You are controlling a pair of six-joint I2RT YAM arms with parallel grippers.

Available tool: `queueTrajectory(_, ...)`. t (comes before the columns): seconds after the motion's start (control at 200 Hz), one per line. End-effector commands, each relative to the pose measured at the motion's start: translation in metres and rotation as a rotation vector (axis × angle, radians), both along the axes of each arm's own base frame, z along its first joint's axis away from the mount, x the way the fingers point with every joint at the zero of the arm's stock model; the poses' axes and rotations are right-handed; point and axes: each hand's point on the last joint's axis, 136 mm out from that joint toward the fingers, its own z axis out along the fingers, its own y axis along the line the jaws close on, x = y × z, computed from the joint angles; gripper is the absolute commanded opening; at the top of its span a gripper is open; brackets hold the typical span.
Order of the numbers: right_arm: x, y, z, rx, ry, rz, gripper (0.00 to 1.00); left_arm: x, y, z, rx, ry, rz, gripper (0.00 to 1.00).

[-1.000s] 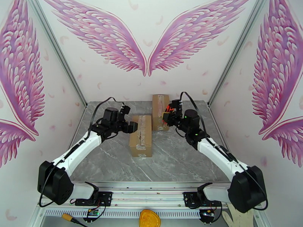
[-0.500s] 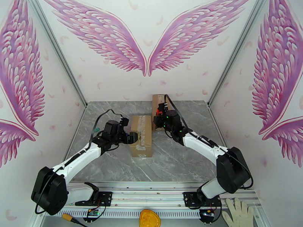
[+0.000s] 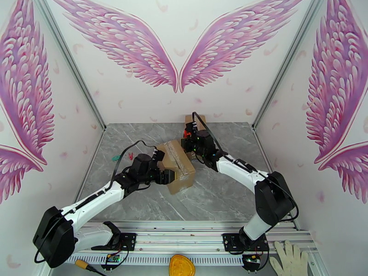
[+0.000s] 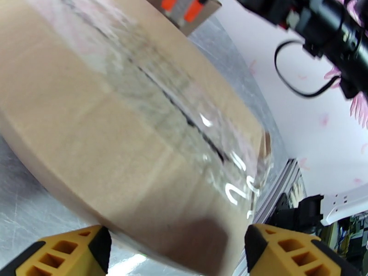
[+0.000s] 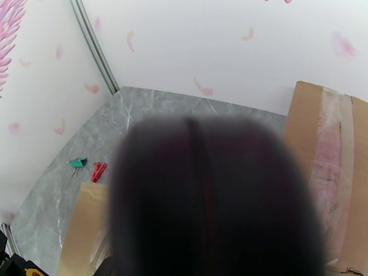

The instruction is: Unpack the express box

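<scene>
The taped cardboard express box (image 3: 180, 163) lies skewed at mid-table. Up close it is the big brown box (image 4: 138, 134), with a dark slit along its taped seam. My left gripper (image 3: 168, 175) is open at the box's near-left side. Its yellow fingertips (image 4: 69, 248) stand wide apart, and the box's side sits just ahead of that gripper (image 4: 179, 251). My right gripper (image 3: 187, 137) hovers over the box's far end, shut on a dark tool with orange parts (image 4: 184, 4). A dark blur (image 5: 211, 198) hides its fingers.
A second taped box (image 3: 189, 119) stands at the back wall, partly behind my right arm, and appears again as a box (image 5: 322, 162) on the right. A green clip (image 5: 78, 162) and a red clip (image 5: 97, 171) lie at the table's left. A glove (image 3: 290, 258) lies off the table's front right.
The box has turned askew and slid slightly nearer. My left arm has swung down and right along its side. My right arm has moved left over its far end.
</scene>
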Motion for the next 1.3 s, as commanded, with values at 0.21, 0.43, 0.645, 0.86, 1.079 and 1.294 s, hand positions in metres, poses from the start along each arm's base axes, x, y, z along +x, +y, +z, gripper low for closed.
queueTrajectory(0.21, -0.004, -0.03, 0.068, -0.09, -0.177, -0.127, 0.08, 0.026, 0.07, 0.096, 0.167, -0.355, 0.168, 0.79)
queueTrajectory(0.43, -0.009, -0.003, 0.11, -0.006, -0.301, -0.106, 0.07, 0.107, 0.094, 0.112, 0.157, -0.341, 0.133, 0.61)
queueTrajectory(0.645, -0.011, 0.043, 0.118, 0.014, -0.392, -0.063, 0.06, 0.158, 0.095, 0.108, 0.075, -0.32, 0.052, 0.5)
queueTrajectory(0.86, -0.006, 0.079, 0.107, 0.018, -0.446, -0.068, 0.04, 0.165, 0.082, 0.077, 0.049, -0.253, -0.047, 0.49)
queueTrajectory(1.079, 0.003, 0.104, 0.095, 0.018, -0.471, -0.093, 0.02, 0.169, 0.079, 0.053, 0.047, -0.2, -0.071, 0.49)
queueTrajectory(1.294, 0.008, 0.115, 0.088, 0.008, -0.48, -0.115, 0.01, 0.176, 0.082, 0.032, 0.043, -0.152, -0.061, 0.47)
